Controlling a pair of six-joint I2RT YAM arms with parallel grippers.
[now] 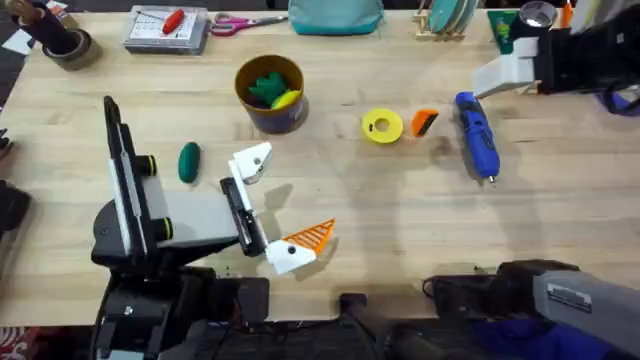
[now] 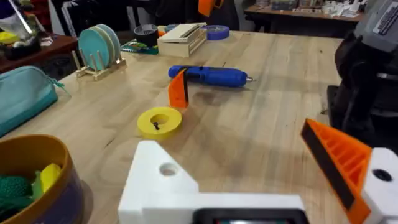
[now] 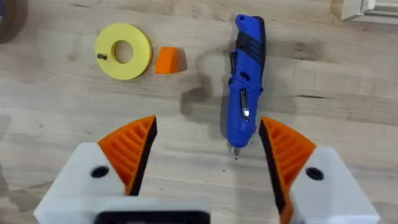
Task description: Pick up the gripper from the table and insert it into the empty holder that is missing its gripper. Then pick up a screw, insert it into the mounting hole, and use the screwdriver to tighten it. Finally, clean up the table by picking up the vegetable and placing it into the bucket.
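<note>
**Both claws empty, parts spread over the bench**

The left claw (image 1: 268, 205) hovers near the front middle of the bench (image 1: 380, 220). One of its mounts carries an orange ribbed finger (image 1: 310, 236); the other is the holder (image 1: 252, 160), plain white with a round hole in it, and it bears no orange part. The two stand wide apart with nothing between them.

The gripper (image 1: 425, 121), a small orange wedge, lies farther back on the bench, just to the right of a flat yellow ring (image 1: 382, 126). A small dark screw (image 3: 101, 56) sits on the ring's face in the right wrist view. The screwdriver (image 1: 477, 135) lies flat just right of the wedge, its metal tip pointing toward the front edge.

The right claw (image 3: 208, 155) hangs above this group, looking straight down. Its two orange ribbed fingers (image 3: 130, 146) are spread wide and hold nothing; the screwdriver's tip end shows in the gap between them, closer to one finger, well below on the wood.

The vegetable (image 1: 189, 162), a dark green oval, lies on the bench to the left of the holder, near the left arm's black link. The bucket (image 1: 270, 92) stands upright behind them, already holding a bright green leafy toy (image 1: 264, 87) and a yellow toy (image 1: 285, 99)
</note>
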